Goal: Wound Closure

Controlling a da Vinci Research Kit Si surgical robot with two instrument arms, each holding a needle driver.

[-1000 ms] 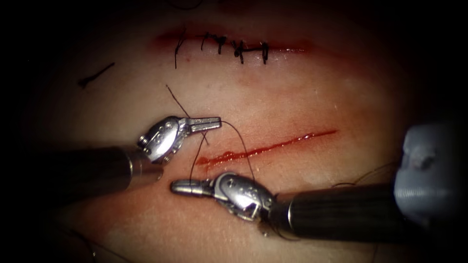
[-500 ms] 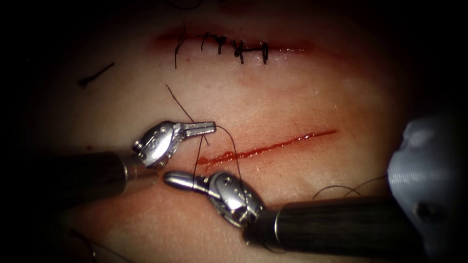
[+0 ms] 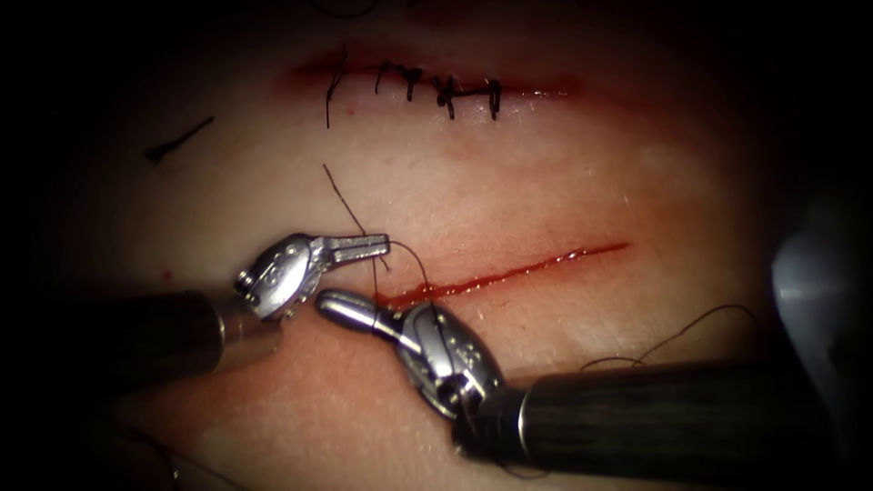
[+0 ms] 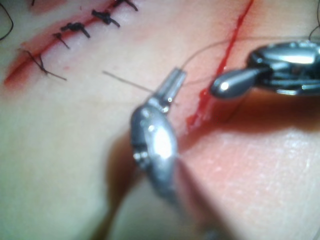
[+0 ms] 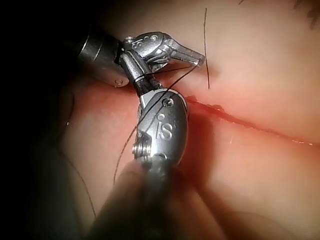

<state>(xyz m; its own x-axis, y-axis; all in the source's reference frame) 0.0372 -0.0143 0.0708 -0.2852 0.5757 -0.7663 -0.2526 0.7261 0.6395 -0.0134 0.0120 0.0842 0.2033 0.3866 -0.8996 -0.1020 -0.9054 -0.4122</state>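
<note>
At the cut's left end: thread [image 3: 427, 273] arcs from the left tool's tip over the wound's end and down across the right tool's wrist; a loose tail rises from that tip toward the stitched row above.
Thread, change: the arc is visibly smaller and tighter than a second ago, when it stood tall between the two tools; the slack is being taken up.
Thread, far side: more of it lies in a long curl on the tissue [image 3: 564, 182] above the right shaft, further right than before.
Cut [image 3: 509, 271]: open, red fluid along it, no stitch across it yet; the older cut above carries a row of dark stitches [image 3: 446, 89].
Needle: I cannot make it out in any view.
Left tool [image 3: 368, 244]: jaws pressed together, pinching the thread at the tip; the wrist view [image 4: 172, 85] shows the strand leaving the closed tip. It has slid slightly left and down.
Right tool [image 3: 341, 307]: jaws pressed together; whether they grip anything I cannot tell. Thread crosses its wrist, seen close in its own view [image 5: 145, 95]. It has moved up and now sits just beside the left tool, near the cut's left end.
Meaning: judged from the shrinking arc and the tools closing in, this reads as thread handling at the first stitch site, not needle work.
Stray piece: a cut end [image 3: 177, 141] lies well apart, upper left.
</note>
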